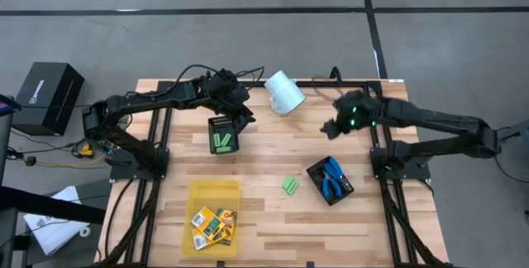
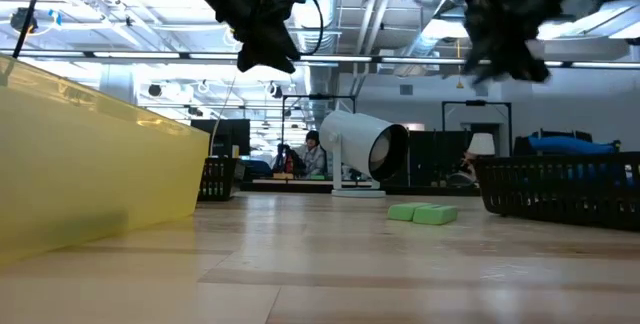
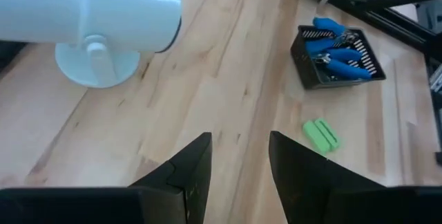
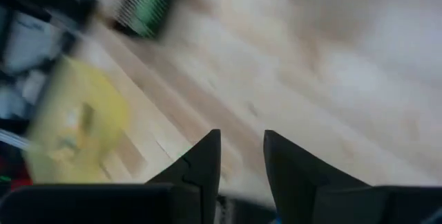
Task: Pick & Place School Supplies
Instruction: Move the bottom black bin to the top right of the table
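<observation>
Two light-green oblong pieces (image 1: 290, 185) lie side by side on the bare wood, also seen in the low view (image 2: 422, 213) and the left wrist view (image 3: 320, 134). More green pieces (image 1: 221, 141) sit in a black mesh tray. Two blue-handled tools (image 1: 332, 177) lie in another black mesh tray (image 3: 336, 52). Orange-yellow boxes (image 1: 213, 225) lie in the yellow tray (image 1: 213, 193). My left gripper (image 3: 238, 162) is open and empty, raised above the table by the far tray (image 1: 240, 109). My right gripper (image 4: 242, 158) is open and empty, raised near the far right (image 1: 335, 127).
A white cylinder lamp stands on a round foot near the far edge, between the two grippers. The yellow tray's wall (image 2: 90, 164) stands near left. Bare wood lies mid-table around the loose green pieces.
</observation>
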`<control>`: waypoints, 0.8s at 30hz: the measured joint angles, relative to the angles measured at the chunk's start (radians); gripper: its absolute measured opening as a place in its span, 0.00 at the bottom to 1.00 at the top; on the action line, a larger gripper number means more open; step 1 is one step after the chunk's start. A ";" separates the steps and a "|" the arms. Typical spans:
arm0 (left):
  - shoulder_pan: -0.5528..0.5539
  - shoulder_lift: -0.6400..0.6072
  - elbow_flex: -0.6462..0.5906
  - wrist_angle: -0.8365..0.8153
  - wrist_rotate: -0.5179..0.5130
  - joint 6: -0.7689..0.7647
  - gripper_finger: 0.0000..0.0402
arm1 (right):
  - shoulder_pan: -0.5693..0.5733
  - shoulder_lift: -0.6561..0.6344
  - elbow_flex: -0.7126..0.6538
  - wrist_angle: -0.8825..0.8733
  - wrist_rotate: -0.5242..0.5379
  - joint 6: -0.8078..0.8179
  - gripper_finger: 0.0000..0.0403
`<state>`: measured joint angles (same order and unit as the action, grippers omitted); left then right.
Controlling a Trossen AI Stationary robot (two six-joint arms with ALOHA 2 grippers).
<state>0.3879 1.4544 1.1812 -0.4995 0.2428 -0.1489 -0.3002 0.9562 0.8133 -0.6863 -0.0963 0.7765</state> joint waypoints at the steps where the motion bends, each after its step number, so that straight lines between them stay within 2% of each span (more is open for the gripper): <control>1: 0.005 0.000 0.000 0.001 0.000 0.010 0.35 | -0.013 0.010 0.034 0.016 -0.007 -0.019 0.25; 7: 0.018 0.000 0.000 0.001 0.000 -0.008 0.35 | -0.012 0.175 0.206 0.038 -0.102 -0.123 0.25; 12: -0.014 0.000 0.000 0.001 0.000 -0.066 0.35 | 0.018 0.400 0.235 0.034 -0.253 -0.203 0.25; 16: -0.078 -0.001 -0.008 0.010 0.000 -0.124 0.35 | 0.053 0.548 0.235 0.126 -0.396 -0.254 0.25; 20: -0.149 -0.001 -0.085 0.009 -0.031 -0.207 0.35 | 0.088 0.619 0.236 0.227 -0.491 -0.253 0.25; 24: -0.212 -0.001 -0.201 0.076 -0.062 -0.320 0.35 | 0.144 0.643 0.237 0.244 -0.505 -0.250 0.23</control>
<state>0.1757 1.4532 0.9798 -0.4234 0.1808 -0.4692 -0.1561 1.5989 1.0504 -0.4418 -0.6018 0.5267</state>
